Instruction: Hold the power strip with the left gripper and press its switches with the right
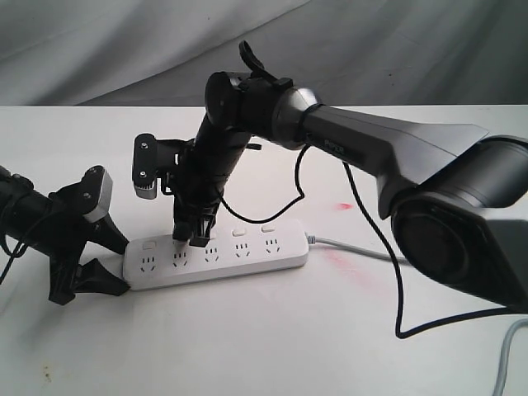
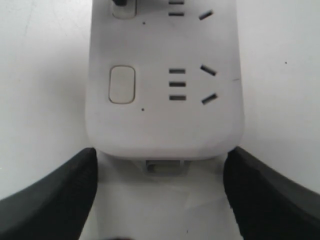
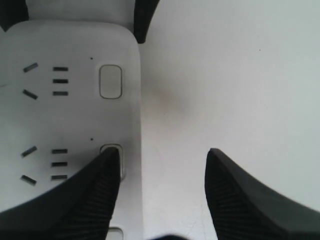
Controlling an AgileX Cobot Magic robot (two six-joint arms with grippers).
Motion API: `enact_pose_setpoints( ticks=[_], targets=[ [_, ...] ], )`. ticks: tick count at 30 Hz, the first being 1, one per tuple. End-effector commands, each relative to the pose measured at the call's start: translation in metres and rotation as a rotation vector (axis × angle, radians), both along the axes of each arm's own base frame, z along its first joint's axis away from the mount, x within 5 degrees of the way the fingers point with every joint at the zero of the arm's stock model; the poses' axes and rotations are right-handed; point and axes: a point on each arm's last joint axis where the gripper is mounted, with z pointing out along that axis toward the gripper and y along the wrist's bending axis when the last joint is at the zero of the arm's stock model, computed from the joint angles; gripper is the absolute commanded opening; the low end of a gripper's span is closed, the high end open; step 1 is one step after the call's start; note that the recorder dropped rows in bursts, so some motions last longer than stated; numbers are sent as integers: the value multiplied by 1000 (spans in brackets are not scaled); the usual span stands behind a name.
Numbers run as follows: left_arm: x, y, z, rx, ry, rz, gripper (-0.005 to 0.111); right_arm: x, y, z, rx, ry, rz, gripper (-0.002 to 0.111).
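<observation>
The white power strip (image 1: 247, 257) lies flat on the table, its grey cord (image 1: 351, 247) leaving to the right. My left gripper (image 1: 106, 262) straddles its left end; the wide black fingers (image 2: 65, 192) press on the two rounded corners of the power strip (image 2: 165, 120). My right gripper (image 1: 193, 238) comes down from above with its jaws apart. One of its fingertips (image 3: 106, 162) rests on the second of the switches (image 3: 119, 157) from that end, while the other hangs over bare table. The first switch (image 3: 110, 81) is uncovered.
A black cable (image 1: 398, 289) loops from the right arm down onto the table, right of the strip. Red smudges (image 1: 343, 205) mark the table near the cord. A grey cable (image 1: 505, 363) lies at the bottom right corner. Grey cloth hangs behind the table.
</observation>
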Motion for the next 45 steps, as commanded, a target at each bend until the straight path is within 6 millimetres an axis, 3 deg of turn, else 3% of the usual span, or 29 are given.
enact_pose_setpoints(
  ticks=[1,6,13,21,23,27,36,45],
  targets=[
    [0,-3,0,-12,4,-1,67,-8,-5,-24,-52,73,3,49],
    [0,-3,0,-12,4,-1,67,-13,-9,-41,-70,94,-10,49],
    [0,-3,0,-12,4,-1,67,-12,-9,-44,-66,80,-18,49],
    [0,-3,0,-12,4,-1,67,-15,-10,-70,-84,133,-28,49],
    [0,-3,0,-12,4,-1,67,-14,-10,-67,-80,129,-33,49],
    [0,-3,0,-12,4,-1,67,-10,-5,-27,-4,49,-53,49],
    [0,-3,0,-12,4,-1,67,-10,-6,41,78,-88,-60,49],
    [0,-3,0,-12,4,-1,67,-8,-24,50,28,-49,-80,49]
  ],
)
